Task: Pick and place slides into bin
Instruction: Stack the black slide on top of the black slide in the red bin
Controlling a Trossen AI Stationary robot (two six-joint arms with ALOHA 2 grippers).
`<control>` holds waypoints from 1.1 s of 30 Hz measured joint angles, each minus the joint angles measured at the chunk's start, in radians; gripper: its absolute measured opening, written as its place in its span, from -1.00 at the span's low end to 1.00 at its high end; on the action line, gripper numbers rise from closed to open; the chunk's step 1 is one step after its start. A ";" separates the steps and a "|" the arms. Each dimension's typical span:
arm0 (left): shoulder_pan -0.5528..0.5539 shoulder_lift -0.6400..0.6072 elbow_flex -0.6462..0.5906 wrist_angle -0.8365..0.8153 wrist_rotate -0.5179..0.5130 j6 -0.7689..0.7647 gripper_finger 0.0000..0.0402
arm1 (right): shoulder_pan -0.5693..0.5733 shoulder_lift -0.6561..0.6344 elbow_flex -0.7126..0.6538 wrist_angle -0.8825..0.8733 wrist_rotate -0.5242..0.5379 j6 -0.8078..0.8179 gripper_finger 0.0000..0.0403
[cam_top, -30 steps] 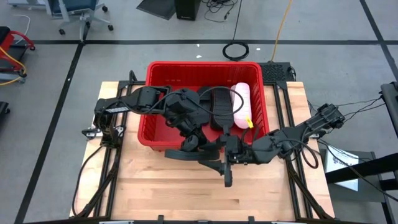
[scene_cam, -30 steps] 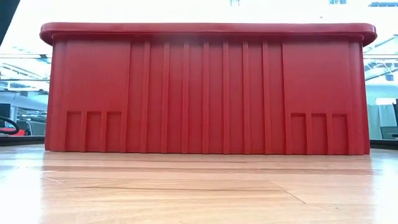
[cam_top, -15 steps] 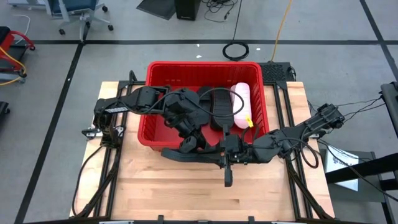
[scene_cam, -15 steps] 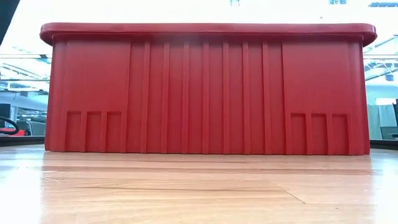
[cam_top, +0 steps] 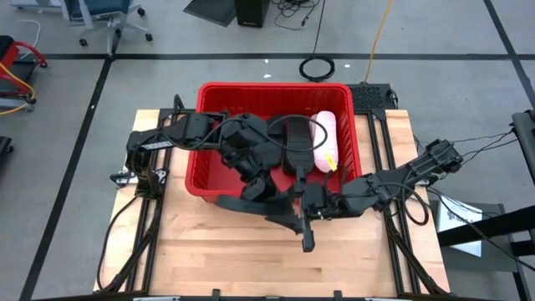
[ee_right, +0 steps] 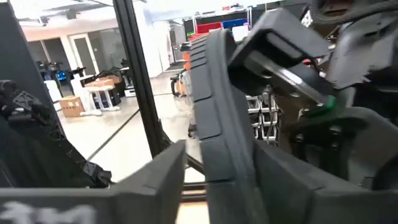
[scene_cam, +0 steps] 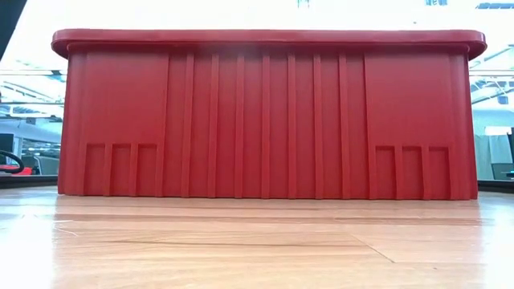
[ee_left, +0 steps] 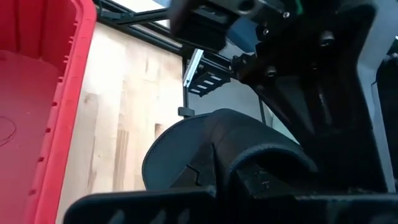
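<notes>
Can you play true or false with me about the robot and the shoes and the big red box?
1. The bin is red. True.
2. A pale pink slide lies inside the bin. True.
3. The bin is empty. False: it holds the pink slide and at least one black slide.
4. The left gripper is far off at the table's left edge. False: it is near the bin's front wall, shut on a black slide that hangs over the wood.
5. The right gripper is close to the left gripper. True: they meet in front of the bin.
6. The low view shows shoes on the table. False: it shows only the bin's wall and bare wood.
</notes>
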State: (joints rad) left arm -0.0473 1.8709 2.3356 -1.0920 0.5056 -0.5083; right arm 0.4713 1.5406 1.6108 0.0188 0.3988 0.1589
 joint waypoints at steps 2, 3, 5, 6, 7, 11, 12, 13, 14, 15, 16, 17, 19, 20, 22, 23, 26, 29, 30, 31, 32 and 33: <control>0.010 0.000 0.000 -0.005 -0.003 -0.012 -0.99 | 0.000 -0.001 0.000 -0.019 0.000 0.007 0.05; 0.016 0.000 0.000 -0.008 -0.009 -0.022 -0.99 | 0.000 -0.001 0.001 -0.033 0.002 0.013 0.15; 0.028 0.000 0.000 -0.013 -0.025 -0.040 -0.99 | -0.003 -0.002 0.001 -0.058 0.025 0.019 0.34; 0.034 0.000 -0.001 -0.014 -0.031 -0.051 -0.99 | -0.002 -0.002 0.001 -0.070 0.039 0.014 0.42; 0.039 0.000 -0.001 -0.013 -0.035 -0.062 -0.99 | -0.001 -0.002 0.002 -0.081 0.055 0.007 0.49; 0.053 0.002 -0.001 -0.012 -0.040 -0.090 -1.00 | 0.001 -0.003 0.003 -0.128 0.171 -0.042 0.65; 0.056 0.002 -0.002 -0.012 -0.043 -0.098 -0.99 | 0.001 -0.002 0.003 -0.133 0.208 -0.057 0.66; 0.058 0.002 -0.002 -0.011 -0.046 -0.104 -0.99 | 0.001 -0.002 0.003 -0.134 0.236 -0.072 0.66; 0.058 0.002 -0.002 -0.008 -0.046 -0.105 -1.00 | 0.001 -0.002 0.003 -0.134 0.257 -0.094 0.65; 0.058 0.002 -0.002 -0.007 -0.046 -0.107 -1.00 | 0.000 -0.002 0.003 -0.134 0.269 -0.113 0.64; 0.058 0.002 -0.002 -0.005 -0.045 -0.107 -1.00 | 0.000 -0.002 0.003 -0.133 0.277 -0.128 0.62; 0.057 0.002 -0.002 -0.005 -0.043 -0.107 -1.00 | 0.000 -0.002 0.003 -0.134 0.278 -0.140 0.59; 0.056 0.002 -0.002 -0.005 -0.042 -0.105 -1.00 | -0.003 -0.002 0.003 -0.134 0.277 -0.144 0.50; 0.056 0.002 -0.002 -0.005 -0.042 -0.104 -1.00 | -0.004 -0.002 0.003 -0.134 0.278 -0.139 0.44; 0.058 0.002 -0.002 -0.005 -0.042 -0.103 -1.00 | -0.007 -0.002 0.003 -0.134 0.277 -0.126 0.29; 0.060 0.002 -0.002 -0.005 -0.042 -0.102 -1.00 | -0.009 -0.002 0.003 -0.132 0.271 -0.120 0.19; 0.060 0.002 -0.002 -0.001 -0.033 -0.093 -1.00 | -0.012 -0.001 0.002 -0.105 0.250 -0.122 -0.18; 0.060 0.002 -0.002 0.006 -0.013 -0.082 -0.99 | -0.018 0.001 0.001 -0.078 0.230 -0.133 -0.58; 0.060 0.002 -0.002 0.005 -0.009 -0.073 -0.99 | -0.022 0.001 0.000 -0.070 0.216 -0.133 -0.63; 0.060 0.002 -0.002 0.005 -0.006 -0.062 -0.99 | -0.028 0.002 0.000 -0.059 0.196 -0.130 -0.63; 0.060 0.002 -0.002 0.003 -0.002 -0.048 -1.00 | -0.037 0.002 0.000 -0.051 0.171 -0.126 -0.63; 0.060 0.002 -0.001 -0.001 -0.001 -0.027 -0.99 | -0.044 0.002 -0.001 -0.044 0.150 -0.116 -0.63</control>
State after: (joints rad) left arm 0.0128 1.8725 2.3344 -1.0929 0.5051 -0.5352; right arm 0.4276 1.5425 1.6102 -0.0250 0.5486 0.0425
